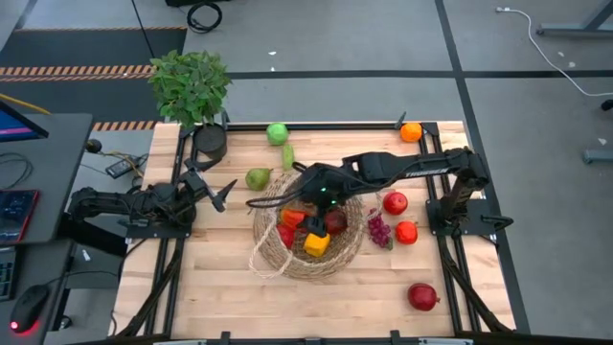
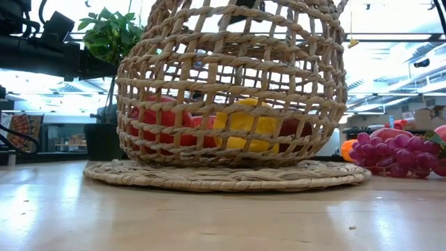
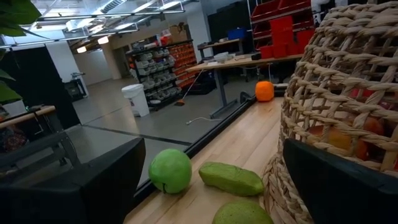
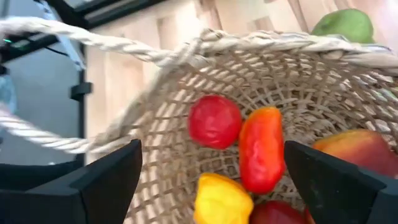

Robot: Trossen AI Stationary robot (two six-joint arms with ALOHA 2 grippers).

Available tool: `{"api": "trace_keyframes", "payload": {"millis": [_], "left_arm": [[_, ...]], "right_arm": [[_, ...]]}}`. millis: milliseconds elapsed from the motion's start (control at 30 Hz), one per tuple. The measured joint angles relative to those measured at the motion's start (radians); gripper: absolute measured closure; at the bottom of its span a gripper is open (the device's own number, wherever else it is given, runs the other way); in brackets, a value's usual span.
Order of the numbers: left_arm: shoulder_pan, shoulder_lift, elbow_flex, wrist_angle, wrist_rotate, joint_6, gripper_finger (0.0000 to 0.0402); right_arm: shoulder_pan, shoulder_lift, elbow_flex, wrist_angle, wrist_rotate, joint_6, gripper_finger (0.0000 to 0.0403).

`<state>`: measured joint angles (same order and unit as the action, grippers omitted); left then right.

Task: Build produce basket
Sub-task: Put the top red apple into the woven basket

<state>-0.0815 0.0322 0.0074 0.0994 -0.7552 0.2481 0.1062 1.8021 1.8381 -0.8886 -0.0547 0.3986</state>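
At the centre of the table [image 1: 192, 287], the woven wicker basket [image 1: 273, 244] stands upright on its flat round base with its rope handle looping toward the left arm's side. Inside lie a yellow pepper [image 1: 317, 243], an orange-red pepper [image 1: 293, 218], a red tomato-like piece [image 4: 214, 121] and a dark red apple [image 1: 335, 221]. The right gripper [image 1: 314, 226] hangs just above the basket's opening; its fingers [image 4: 106, 180] are spread wide and hold nothing. The step in hand appears to be a drop-off just completed, with several pieces left to fetch.

The next move calls for the right arm to rise clear of the rim and handle before reaching for a loose piece. Nearest on its side are the purple grape bunch [image 1: 379, 230], just beside the basket, then a red fruit [image 1: 395, 202] and another [image 1: 406, 231]. A pomegranate [image 1: 422, 296] lies well apart near the front edge, an orange [image 1: 411, 132] at the far edge.

The left gripper [image 1: 216, 189] waits near the table's left edge, fingers released and empty. The green pear [image 1: 258, 178], a small green cucumber-like piece [image 1: 288, 155] and a green apple [image 1: 277, 133] lie between it and the basket.

A potted plant [image 1: 191, 84] and a dark pot [image 1: 210, 142] occupy the far left corner, near the left arm's reach.
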Motion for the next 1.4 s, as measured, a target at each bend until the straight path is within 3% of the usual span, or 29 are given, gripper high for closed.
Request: {"api": "trace_keyframes", "payload": {"millis": [300,500,733,900,1167,1400], "left_arm": [[0.000,0.000,0.000,0.000,0.000,0.000,0.0014],[0.000,0.000,0.000,0.000,0.000,0.000,0.0014],[0.000,0.000,0.000,0.000,0.000,0.000,0.0014],[0.000,0.000,0.000,0.000,0.000,0.000,0.0014],[0.000,0.000,0.000,0.000,0.000,0.000,0.0014],[0.000,0.000,0.000,0.000,0.000,0.000,0.0014]], "right_arm": [[-0.033,-0.095,0.000,0.001,-0.021,0.040,0.0010],[-0.072,-0.200,0.000,-0.017,0.097,0.029,0.0010],[-0.158,-0.335,0.000,-0.170,0.277,-0.014,0.0018],[-0.225,-0.403,-0.005,-0.240,0.339,-0.020,0.0033],[-0.328,-0.586,-0.255,-0.118,0.454,-0.002,0.0052],[-0.413,-0.730,-0.489,-0.076,0.480,0.151,0.0054]]}}
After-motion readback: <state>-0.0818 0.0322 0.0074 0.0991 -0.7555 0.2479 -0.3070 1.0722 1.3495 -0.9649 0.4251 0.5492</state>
